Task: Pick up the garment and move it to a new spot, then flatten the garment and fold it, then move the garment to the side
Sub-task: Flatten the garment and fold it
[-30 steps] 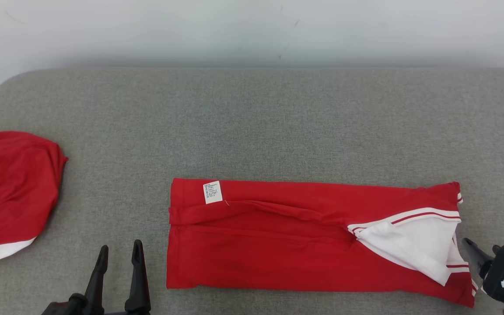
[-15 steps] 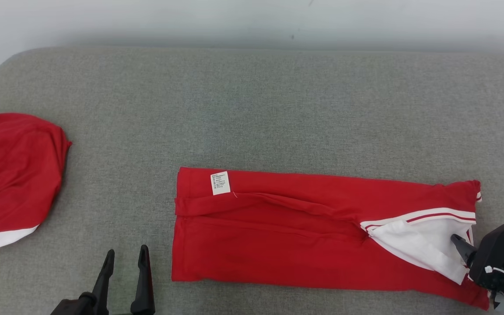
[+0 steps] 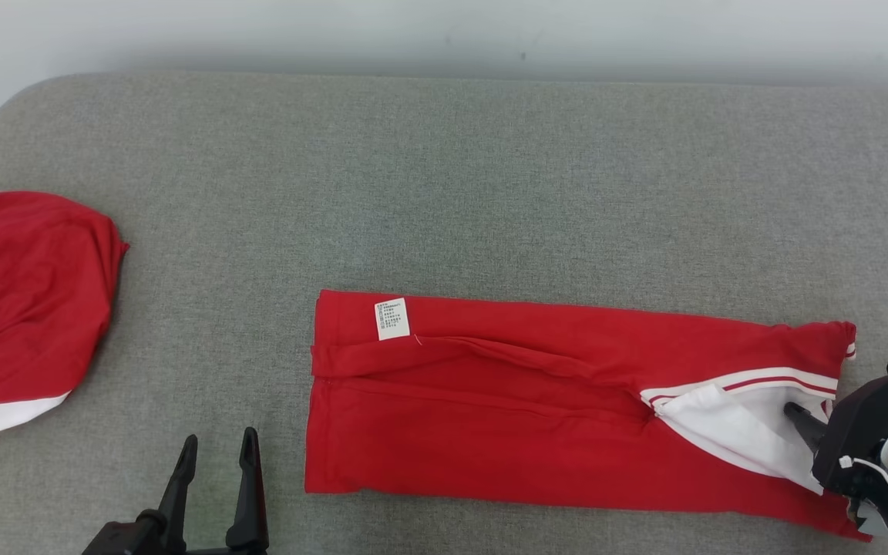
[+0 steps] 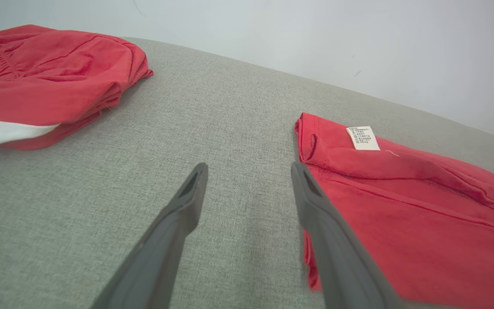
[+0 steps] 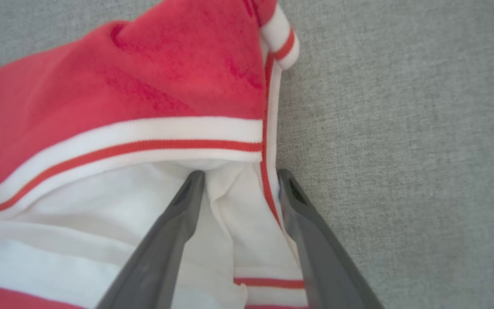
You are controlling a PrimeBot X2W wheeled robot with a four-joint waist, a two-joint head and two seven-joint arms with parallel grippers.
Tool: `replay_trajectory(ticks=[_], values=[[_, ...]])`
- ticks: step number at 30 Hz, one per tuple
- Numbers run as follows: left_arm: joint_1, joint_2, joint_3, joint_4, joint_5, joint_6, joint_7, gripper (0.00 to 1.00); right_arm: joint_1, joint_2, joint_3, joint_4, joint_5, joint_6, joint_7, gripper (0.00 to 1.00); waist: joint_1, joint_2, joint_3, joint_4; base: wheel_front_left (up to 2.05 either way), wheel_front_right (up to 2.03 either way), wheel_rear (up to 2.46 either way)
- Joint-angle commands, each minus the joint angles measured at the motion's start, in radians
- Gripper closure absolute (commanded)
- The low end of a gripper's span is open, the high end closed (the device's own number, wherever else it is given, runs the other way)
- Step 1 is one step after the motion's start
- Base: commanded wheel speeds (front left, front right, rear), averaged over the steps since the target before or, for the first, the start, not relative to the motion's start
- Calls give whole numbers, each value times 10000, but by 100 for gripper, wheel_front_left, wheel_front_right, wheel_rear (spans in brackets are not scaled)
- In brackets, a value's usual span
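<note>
Clearly our right gripper (image 5: 242, 176) straddles, unclenched, the white edge (image 5: 234, 201) of the folded red cloth garment (image 3: 490, 416); our left gripper (image 3: 220, 437) is released. It seems light, limp.

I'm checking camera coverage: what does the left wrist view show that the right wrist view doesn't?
Left wrist view: the care label on the folded garment, a second red garment bunched apart from it, the wall, and the left gripper, fingers open over bare cushion. Right wrist view: the white striped trim and the right gripper, fingers apart astride a white fold. Both: red garment fabric on grey cushion.
</note>
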Motion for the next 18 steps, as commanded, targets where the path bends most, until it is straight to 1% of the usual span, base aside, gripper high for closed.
replay_trajectory(ticks=[1,5,6,9,14,18], values=[[-39,74,24,-40,-12,20,18,0,76,219,283,257,93,63,-35,100,0,0,2,-21,0,0,0],[-52,85,46,-68,-85,73,10,0,-283,-151,-371,251,-474,22,-689,100,0,0,-12,-92,0,0,0],[-52,85,46,-68,-85,73,10,0,-283,-151,-371,251,-474,22,-689,100,0,0,-12,-92,0,0,0],[-40,76,9,-65,-81,97,30,0,-540,-246,-845,270,-746,23,-850,100,0,0,-56,-154,0,0,0],[-35,50,-66,-71,-130,142,25,0,-645,-546,-1826,94,-1102,25,-859,100,0,0,-127,-229,0,0,0],[-23,69,-101,-74,-152,125,14,0,-408,-778,-2584,-197,-1630,25,-880,100,0,0,-187,-273,0,0,0]])
